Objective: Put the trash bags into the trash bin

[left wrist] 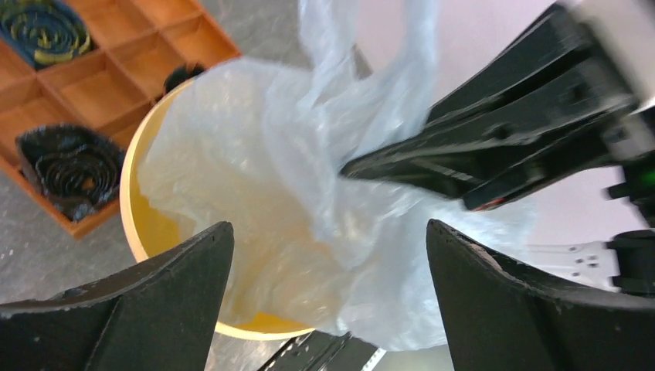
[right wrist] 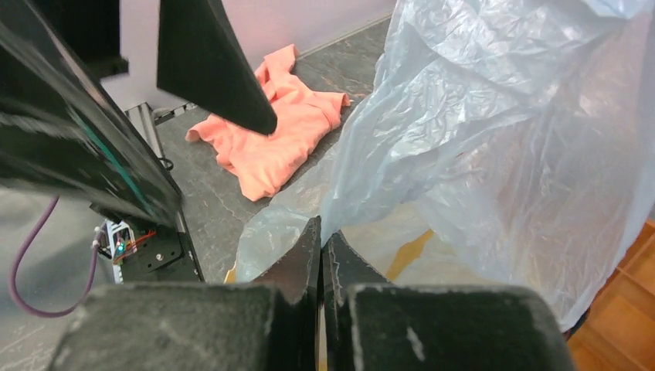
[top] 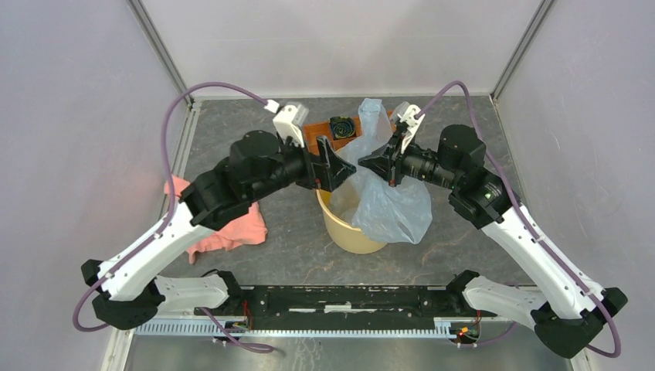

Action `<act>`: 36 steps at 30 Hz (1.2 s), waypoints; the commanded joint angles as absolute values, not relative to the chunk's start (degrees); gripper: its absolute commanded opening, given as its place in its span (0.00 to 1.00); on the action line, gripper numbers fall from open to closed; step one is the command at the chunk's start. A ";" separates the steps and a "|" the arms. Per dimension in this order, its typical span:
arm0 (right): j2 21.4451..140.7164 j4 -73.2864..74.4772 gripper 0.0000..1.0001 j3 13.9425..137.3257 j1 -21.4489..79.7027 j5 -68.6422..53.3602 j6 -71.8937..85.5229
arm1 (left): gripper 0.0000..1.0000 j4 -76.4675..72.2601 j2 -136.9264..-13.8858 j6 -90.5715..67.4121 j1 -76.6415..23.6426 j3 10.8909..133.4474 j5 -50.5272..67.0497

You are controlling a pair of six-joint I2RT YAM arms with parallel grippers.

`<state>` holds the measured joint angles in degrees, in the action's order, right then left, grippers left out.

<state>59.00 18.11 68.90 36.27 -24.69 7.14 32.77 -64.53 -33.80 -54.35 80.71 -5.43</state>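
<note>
The right gripper [right wrist: 320, 241] is clenched, its two fingers pressed together on a fold of the pale blue trash bag [top: 394, 205]. From that pinch the film rises in a loose peak. The left gripper [left wrist: 328, 232] faces it from the other side, jaws spread wide and gripping nothing, both fingers to the left of the bag, beside it.

The bag lies partly inside the yellow-tan bucket [top: 340, 224]. The rest spills over the rim on the right-hand side and hangs down the outer wall. The bucket stands upright around the middle of the table [top: 293, 247].

Just behind it, toward the far edge, sits an orange compartmented tray [top: 318, 133] with dark coils [left wrist: 69, 166] in some cells. A salmon-pink cloth [top: 232, 228] lies crumpled near the table's left edge, apart from the bucket.
</note>
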 commanded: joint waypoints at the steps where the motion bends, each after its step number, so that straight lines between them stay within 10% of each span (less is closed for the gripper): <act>1: 60.43 17.59 0.01 72.30 36.29 -30.35 3.28 | 1.00 34.44 -64.70 -32.40 -54.01 87.91 -4.37; 11: 61.92 17.66 0.01 73.84 38.14 -31.74 2.06 | 0.99 31.77 -75.20 -33.42 -53.36 101.14 -4.63; 19: 61.38 20.00 0.01 75.17 40.15 -30.22 2.06 | 0.57 33.56 -79.61 -31.87 -52.66 102.16 -9.69; 22: 60.93 24.01 0.25 77.58 40.34 -26.66 4.06 | 0.26 31.17 -77.79 -30.94 -52.56 98.77 -10.64; 28: 58.34 36.85 0.72 87.36 40.29 -20.51 12.22 | 0.04 21.51 -70.03 -30.38 -52.47 87.43 -10.61; 32: 55.62 46.78 0.96 92.23 40.26 -19.66 8.84 | 0.02 16.82 -66.24 -29.61 -52.42 82.70 -12.38; 36: 50.75 50.13 0.98 89.57 40.28 -23.30 6.26 | 0.02 12.59 -63.87 -28.42 -52.41 79.73 -13.57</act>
